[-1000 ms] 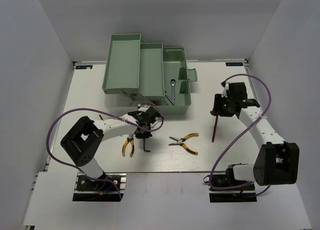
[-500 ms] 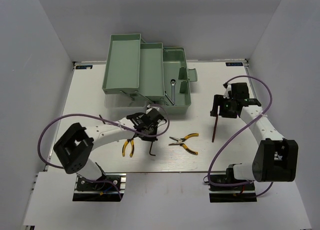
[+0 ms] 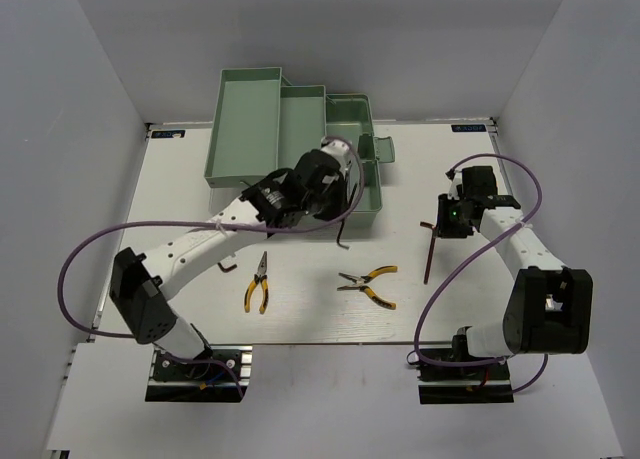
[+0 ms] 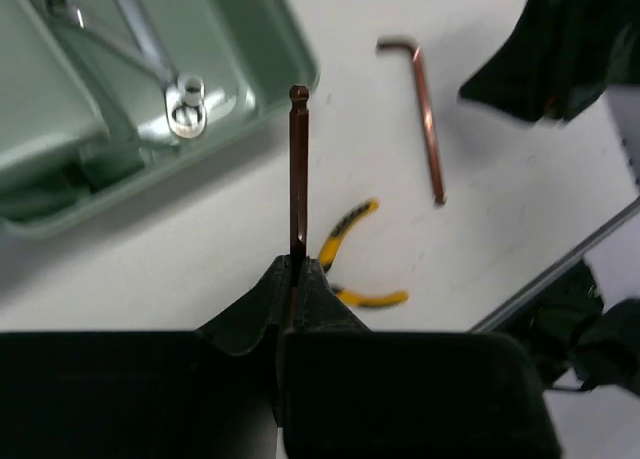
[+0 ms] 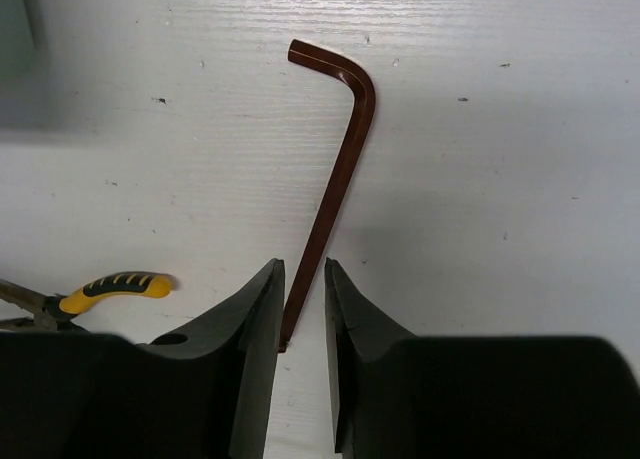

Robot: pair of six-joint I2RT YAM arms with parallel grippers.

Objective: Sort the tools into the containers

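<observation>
left gripper (image 4: 297,269) pinches a hex key (image 4: 298,169) partway along its shaft, just beside the toolbox (image 3: 300,149) near wall. right gripper (image 5: 303,279) is narrowly parted astride the end of a second key (image 5: 335,169) lying on the desk (image 3: 480,159).

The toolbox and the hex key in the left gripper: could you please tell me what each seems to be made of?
The toolbox looks like painted sheet metal, possibly plastic: an even pale green, matte, with thin, straight walls. The hex key, pinched in the left gripper, is probably steel with a dark reddish-brown finish: thin, straight and rigid, with a faint sheen along its edge.
</observation>
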